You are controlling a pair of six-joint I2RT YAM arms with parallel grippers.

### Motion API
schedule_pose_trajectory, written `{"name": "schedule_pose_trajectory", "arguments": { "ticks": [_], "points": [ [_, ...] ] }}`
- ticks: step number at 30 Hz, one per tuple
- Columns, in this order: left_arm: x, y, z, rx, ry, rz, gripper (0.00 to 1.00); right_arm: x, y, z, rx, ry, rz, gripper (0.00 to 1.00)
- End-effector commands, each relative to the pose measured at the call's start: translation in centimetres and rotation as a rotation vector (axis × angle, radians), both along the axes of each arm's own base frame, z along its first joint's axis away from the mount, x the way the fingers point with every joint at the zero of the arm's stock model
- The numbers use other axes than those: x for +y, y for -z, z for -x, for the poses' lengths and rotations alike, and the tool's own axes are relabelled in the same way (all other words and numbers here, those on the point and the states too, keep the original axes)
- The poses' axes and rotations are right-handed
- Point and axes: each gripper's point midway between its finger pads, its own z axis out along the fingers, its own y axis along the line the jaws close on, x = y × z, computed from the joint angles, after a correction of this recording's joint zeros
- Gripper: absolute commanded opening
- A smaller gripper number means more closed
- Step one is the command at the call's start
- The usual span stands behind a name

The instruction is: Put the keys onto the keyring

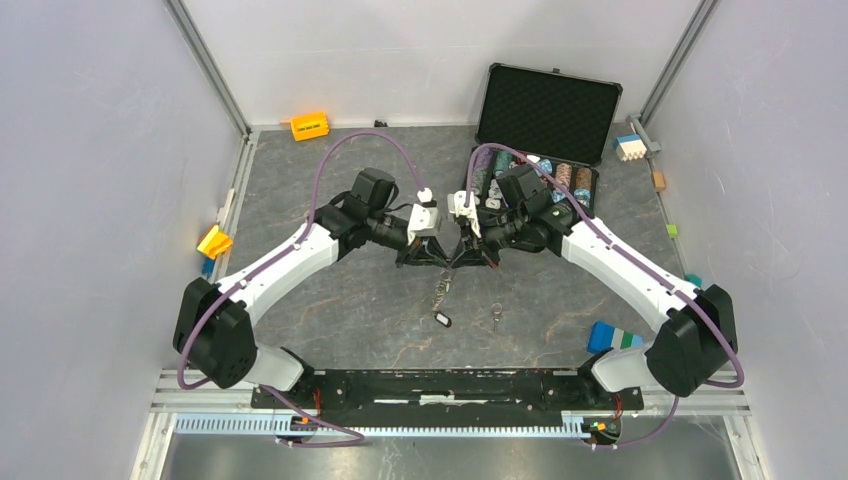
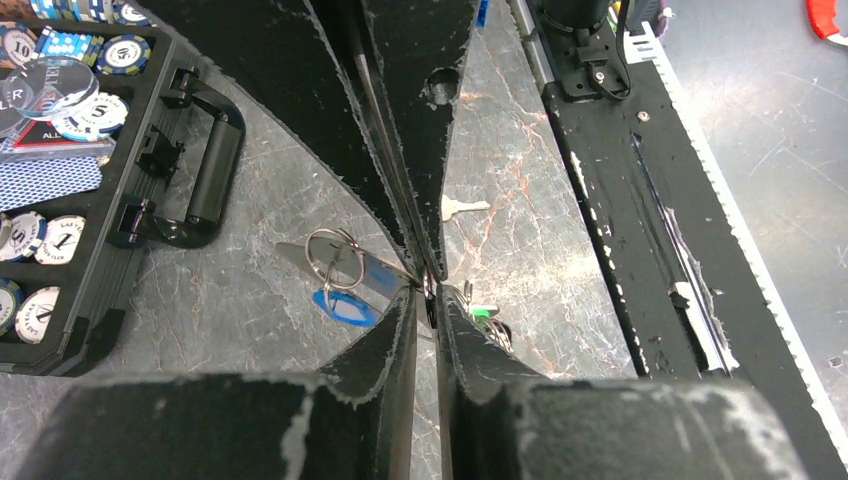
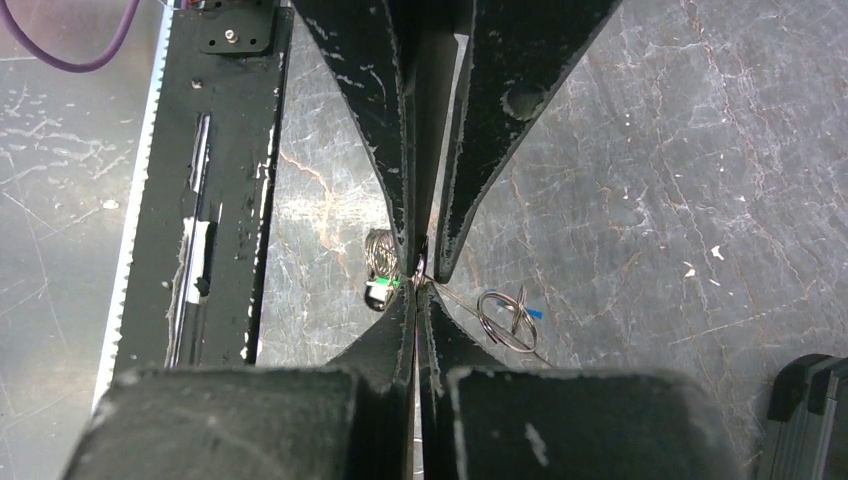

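My two grippers meet tip to tip above the middle of the table. The left gripper (image 1: pixel 438 260) (image 2: pixel 428 298) and the right gripper (image 1: pixel 460 260) (image 3: pixel 418 296) are both shut on the keyring (image 2: pixel 300 256), a thin silver loop that sticks out sideways from their tips. Two small rings (image 2: pixel 335 256) (image 3: pixel 508 320) and a blue tag (image 2: pixel 345 306) hang on that loop. Below the tips dangles the chain with the green tag (image 1: pixel 441 290) (image 2: pixel 486 312) (image 3: pixel 381 289) and the dark fob (image 1: pixel 443 320). One small silver key (image 1: pixel 496 315) (image 2: pixel 463 207) lies apart on the table.
An open black case (image 1: pixel 545 105) (image 2: pixel 205 170) with poker chips (image 1: pixel 562 180) stands at the back right, close behind the right arm. A yellow block (image 1: pixel 309 126) lies at the back, an orange piece (image 1: pixel 214 241) at the left wall, a blue box (image 1: pixel 612 337) near the right base.
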Motion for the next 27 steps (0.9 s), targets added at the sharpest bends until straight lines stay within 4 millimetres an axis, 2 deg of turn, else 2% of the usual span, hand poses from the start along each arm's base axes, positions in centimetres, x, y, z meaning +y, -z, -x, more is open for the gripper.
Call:
{"name": "schedule_pose_trajectory", "arguments": {
  "ticks": [1, 4, 10, 27],
  "points": [
    [-0.37, -1.12, -0.43, -0.081, 0.023, 0.019, 0.18, 0.42, -1.98, -0.69, -0.072, -0.014, -0.004, 0.0],
    [-0.3, -1.1, -0.41, -0.091, 0.025, 0.02, 0.18, 0.25, -1.98, -0.85, -0.084, -0.006, 0.019, 0.0],
    [-0.28, -1.39, -0.54, -0.115, 0.026, 0.024, 0.27, 0.06, -1.7, -0.89, -0.091, -0.004, 0.062, 0.0],
    [-0.88, -1.22, -0.42, -0.129, 0.029, 0.052, 0.27, 0.29, -1.32, -0.58, -0.081, -0.014, 0.097, 0.0]
  ]
}}
